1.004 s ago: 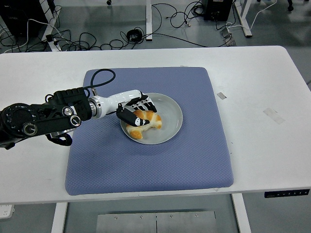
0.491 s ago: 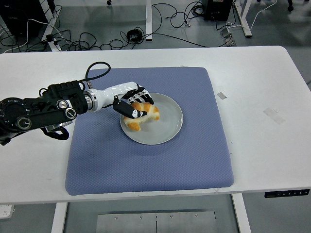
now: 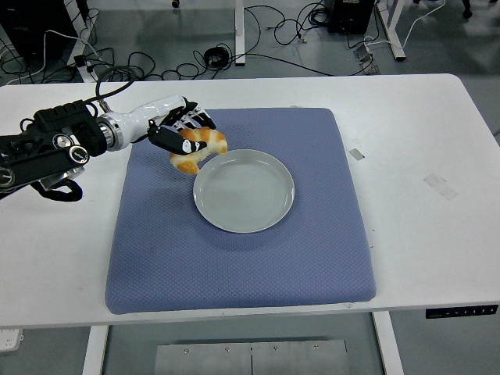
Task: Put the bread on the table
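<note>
Golden-brown bread [image 3: 198,148] sits in the curled fingers of the left hand [image 3: 178,134], which is closed around it from the left and holds it off the plate [image 3: 244,191]. The pale green plate is now bare, so the pick-up looks done: the bread hangs just up and to the left of the plate's rim, over the blue mat [image 3: 312,250] rather than over bare white table [image 3: 422,141]. What is left, as I judge it, is the carry and the set-down (the mat covers most of the ground around the plate, so the nearest open tabletop lies behind the plate, past the mat's edge), followed by letting go.

Against the earlier frames the change is plain. A second ago the hand was down on the plate with the bread lying inside it; half a second ago the fingers had closed and the bread was just rising over the plate's left side. Now hand and bread have moved clear of the plate, up and to the left, and the arm has drawn back toward that side. The plate itself has not shifted on the mat. The right arm is not in view.
</note>
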